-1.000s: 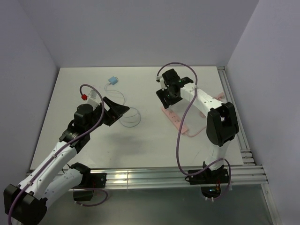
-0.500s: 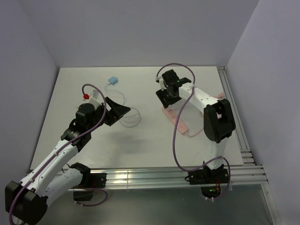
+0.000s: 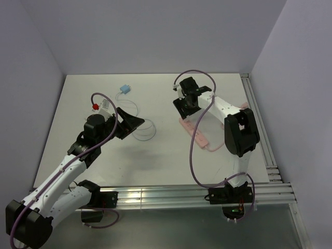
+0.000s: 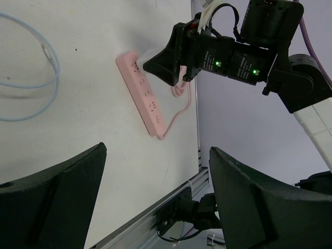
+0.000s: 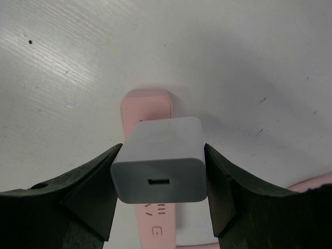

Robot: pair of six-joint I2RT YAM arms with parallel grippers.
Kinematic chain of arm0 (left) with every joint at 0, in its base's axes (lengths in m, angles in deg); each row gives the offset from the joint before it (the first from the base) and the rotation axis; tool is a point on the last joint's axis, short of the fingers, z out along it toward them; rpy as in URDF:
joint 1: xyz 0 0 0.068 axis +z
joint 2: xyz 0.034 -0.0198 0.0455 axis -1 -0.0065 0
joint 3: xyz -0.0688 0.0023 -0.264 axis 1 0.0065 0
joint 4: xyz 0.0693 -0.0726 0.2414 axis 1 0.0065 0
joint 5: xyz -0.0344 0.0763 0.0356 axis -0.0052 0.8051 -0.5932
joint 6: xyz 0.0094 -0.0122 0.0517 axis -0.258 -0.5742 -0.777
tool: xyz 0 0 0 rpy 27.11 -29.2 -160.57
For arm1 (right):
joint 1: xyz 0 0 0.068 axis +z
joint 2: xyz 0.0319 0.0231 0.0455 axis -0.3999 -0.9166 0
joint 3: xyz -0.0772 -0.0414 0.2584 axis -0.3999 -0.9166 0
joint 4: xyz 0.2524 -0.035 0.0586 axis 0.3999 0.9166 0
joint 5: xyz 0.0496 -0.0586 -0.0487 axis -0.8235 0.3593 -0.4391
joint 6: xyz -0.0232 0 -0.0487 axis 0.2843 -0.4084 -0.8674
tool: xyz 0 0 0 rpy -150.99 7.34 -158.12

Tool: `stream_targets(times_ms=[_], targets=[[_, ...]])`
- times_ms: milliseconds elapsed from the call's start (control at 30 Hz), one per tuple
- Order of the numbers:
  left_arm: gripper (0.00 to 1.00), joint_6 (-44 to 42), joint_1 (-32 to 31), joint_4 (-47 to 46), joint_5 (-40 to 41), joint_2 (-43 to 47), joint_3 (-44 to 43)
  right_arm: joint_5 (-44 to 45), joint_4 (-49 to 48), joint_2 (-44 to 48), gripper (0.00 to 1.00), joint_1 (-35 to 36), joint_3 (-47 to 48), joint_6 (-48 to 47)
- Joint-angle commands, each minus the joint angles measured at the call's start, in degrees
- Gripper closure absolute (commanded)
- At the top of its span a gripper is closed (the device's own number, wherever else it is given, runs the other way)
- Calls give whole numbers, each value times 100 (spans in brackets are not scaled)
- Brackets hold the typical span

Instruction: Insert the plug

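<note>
Little is changed at the right gripper [image 5: 160, 182] since a second ago; only its elbow [image 3: 239, 132] is drawn in slightly. White charger [image 5: 158, 155] is clamped between the jaws, held just over the far end of the pink power strip [image 5: 148, 106], not seen seated. Alignment is still under way; push-down is judged next. Left gripper [image 4: 155, 202] is held spread and empty, well apart.

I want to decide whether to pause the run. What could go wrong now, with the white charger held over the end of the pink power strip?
1. The white charger in the right gripper hides its own prongs, so alignment with the pink power strip cannot be checked; an off-centre push may jam.
2. The strip lies free on the table and the left gripper hovers open, apart from it, so it may slide when pressed.
</note>
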Motion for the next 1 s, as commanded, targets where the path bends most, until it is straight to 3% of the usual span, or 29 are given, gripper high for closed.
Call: stream_targets(times_ms=[0,500,733,967], targets=[[15,-129,10,-173,-63,47,-51,30,-204,-103,100,-54,231,-4],[15,-146,18,-190,-133,12,-51,-480,357,-533,100,-238,354,190],[15,-182,18,-120,-98,109,-25,-586,-441,-50,100,-493,-1068,128],[15,-217,18,-102,-177,38,-60,-322,-977,477,100,-485,-1851,435]])
